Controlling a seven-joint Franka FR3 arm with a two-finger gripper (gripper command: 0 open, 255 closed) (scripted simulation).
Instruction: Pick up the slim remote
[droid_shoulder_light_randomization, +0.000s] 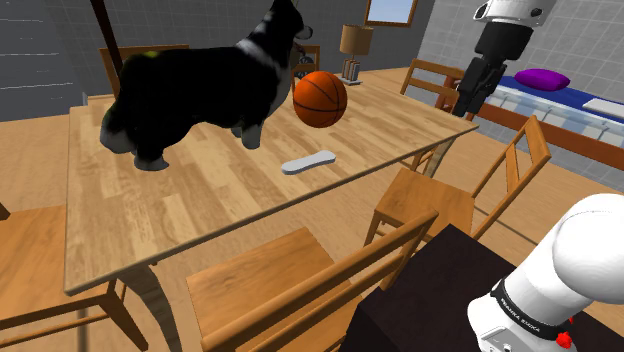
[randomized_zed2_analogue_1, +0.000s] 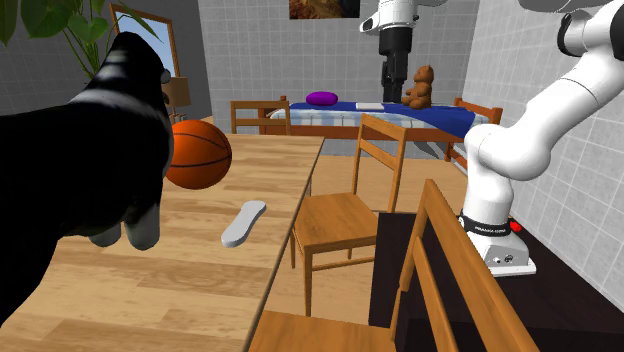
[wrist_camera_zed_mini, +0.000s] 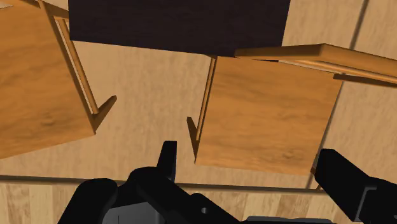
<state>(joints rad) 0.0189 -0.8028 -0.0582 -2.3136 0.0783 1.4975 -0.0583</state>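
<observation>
A slim grey remote (droid_shoulder_light_randomization: 308, 162) (randomized_zed2_analogue_1: 243, 221) lies flat on the wooden table (droid_shoulder_light_randomization: 200, 205) (randomized_zed2_analogue_1: 150, 285), just in front of an orange basketball (droid_shoulder_light_randomization: 320, 98) (randomized_zed2_analogue_1: 197, 154). My black gripper (droid_shoulder_light_randomization: 466, 106) (randomized_zed2_analogue_1: 392, 90) hangs high in the air off the table's side, above the chairs and well away from the remote. Seen from the wrist, the gripper (wrist_camera_zed_mini: 251, 175) is open with nothing between its fingers (wrist_camera_zed_mini: 167, 159), and it looks down on two wooden chair seats and the floor.
A large black-and-white dog figure (droid_shoulder_light_randomization: 200, 85) (randomized_zed2_analogue_1: 80, 170) stands on the table behind the remote. Wooden chairs (droid_shoulder_light_randomization: 425, 200) (randomized_zed2_analogue_1: 345, 215) line the table's near side. A bed (droid_shoulder_light_randomization: 570, 100) with a purple pillow and a teddy bear (randomized_zed2_analogue_1: 424, 88) stands by the tiled wall.
</observation>
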